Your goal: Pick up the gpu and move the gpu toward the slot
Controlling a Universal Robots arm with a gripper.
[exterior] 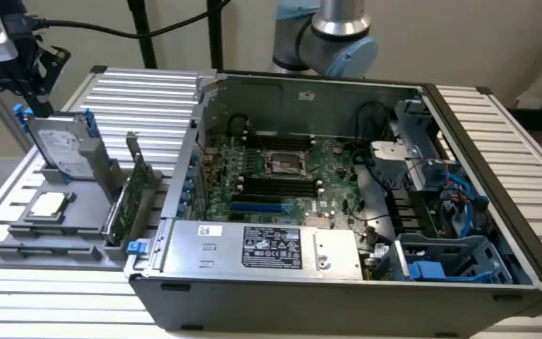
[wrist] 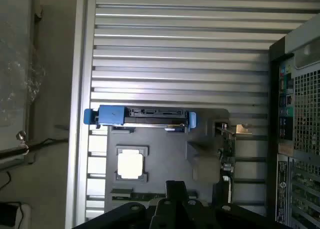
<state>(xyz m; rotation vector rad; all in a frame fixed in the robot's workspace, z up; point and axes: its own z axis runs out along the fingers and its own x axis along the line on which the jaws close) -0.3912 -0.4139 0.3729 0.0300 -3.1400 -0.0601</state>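
Ribbed table (exterior: 149, 92) carrying grey holder (exterior: 26, 236). gpu (exterior: 126, 201) standing on edge there, keeping top edge graspable. Gripper (exterior: 36, 104) hovering above hard drive (exterior: 64, 148), apart from gpu. Jaw state: cannot tell.

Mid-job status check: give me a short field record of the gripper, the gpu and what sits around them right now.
gripper: at the exterior view's left, by the hard drive's top edge; contact unclear
gpu: standing on edge in the grey holder, apart from the gripper, not yet lifted
hard drive: upright in the holder, blue-edged frame
chip: lying flat in the holder
grey holder: beside the case
computer case: open, motherboard exposed
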